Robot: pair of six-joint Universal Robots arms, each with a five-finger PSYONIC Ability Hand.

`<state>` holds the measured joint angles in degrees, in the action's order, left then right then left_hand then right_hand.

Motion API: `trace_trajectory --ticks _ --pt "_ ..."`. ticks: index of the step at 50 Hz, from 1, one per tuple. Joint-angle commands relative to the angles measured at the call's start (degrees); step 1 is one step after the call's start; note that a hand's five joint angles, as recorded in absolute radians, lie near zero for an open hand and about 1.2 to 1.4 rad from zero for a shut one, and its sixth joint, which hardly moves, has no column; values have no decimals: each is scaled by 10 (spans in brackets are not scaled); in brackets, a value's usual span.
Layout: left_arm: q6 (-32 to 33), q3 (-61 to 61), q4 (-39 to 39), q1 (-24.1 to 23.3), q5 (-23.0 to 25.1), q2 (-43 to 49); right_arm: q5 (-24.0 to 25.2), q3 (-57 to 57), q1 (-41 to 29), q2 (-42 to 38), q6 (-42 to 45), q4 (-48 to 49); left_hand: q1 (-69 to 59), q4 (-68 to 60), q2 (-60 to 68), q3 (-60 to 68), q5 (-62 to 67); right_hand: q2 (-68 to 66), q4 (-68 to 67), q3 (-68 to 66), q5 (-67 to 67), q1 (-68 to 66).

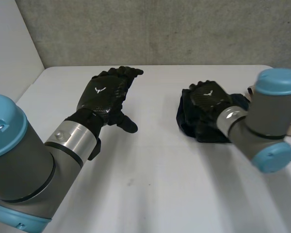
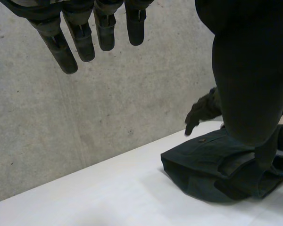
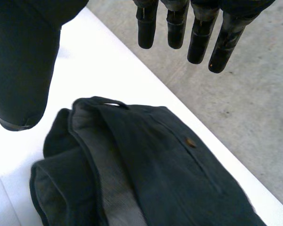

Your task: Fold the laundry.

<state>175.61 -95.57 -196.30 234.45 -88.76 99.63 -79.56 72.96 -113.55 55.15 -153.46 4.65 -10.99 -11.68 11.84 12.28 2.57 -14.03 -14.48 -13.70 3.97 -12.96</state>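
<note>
no readable words or numbers anywhere tbh, just a small white logo, kinda bird-shaped, on the back of the left robot hand, matching white mark on the right robot hand

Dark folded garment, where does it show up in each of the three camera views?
Head view: dark folded garment at the table's right, under the right hand.
Left wrist view: on the table, right hand's fingertips behind it.
Right wrist view: below the right hand's fingers.
Shared landmark: the right hand.
</note>
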Motion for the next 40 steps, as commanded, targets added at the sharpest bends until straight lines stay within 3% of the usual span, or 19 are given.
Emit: trace_trajectory --ticks 1,11,18,24,29,30,34,40 --pt "-1 -4 0 4 2 -1 -67 -48 -43 -65 -1 4 8 15 -16 -21 -24 8 12 4 -7 -3" --pt "-2 -6 0 4 2 0 -118 -126 -62 -121 -33 19 8 15 -16 -21 -24 9 14 6 -9 -2" --pt "-2 -6 0 4 2 0 -189 -157 -60 -145 -185 15 8 15 -16 -21 -24 26 30 23 -25 15" --pt "-2 -11 0 7 2 -5 -230 -110 -55 -100 -267 7 8 15 -16 -21 -24 31 36 28 -31 20" --pt "-3 -15 -1 7 2 -9 -151 -67 -41 -16 -227 14 8 15 -16 -21 -24 31 36 28 -30 20" --pt "-3 -16 -1 7 2 -9 -108 -60 -34 -3 -188 11 8 15 -16 -21 -24 38 42 34 -37 27" --pt "-3 -17 -4 7 3 -8 -29 -52 12 8 -78 -38 8 15 -16 -21 -24 40 45 37 -40 30" --pt "-3 -18 -5 7 3 -8 16 -63 98 20 32 -147 8 15 -16 -21 -24 40 45 37 -40 30"
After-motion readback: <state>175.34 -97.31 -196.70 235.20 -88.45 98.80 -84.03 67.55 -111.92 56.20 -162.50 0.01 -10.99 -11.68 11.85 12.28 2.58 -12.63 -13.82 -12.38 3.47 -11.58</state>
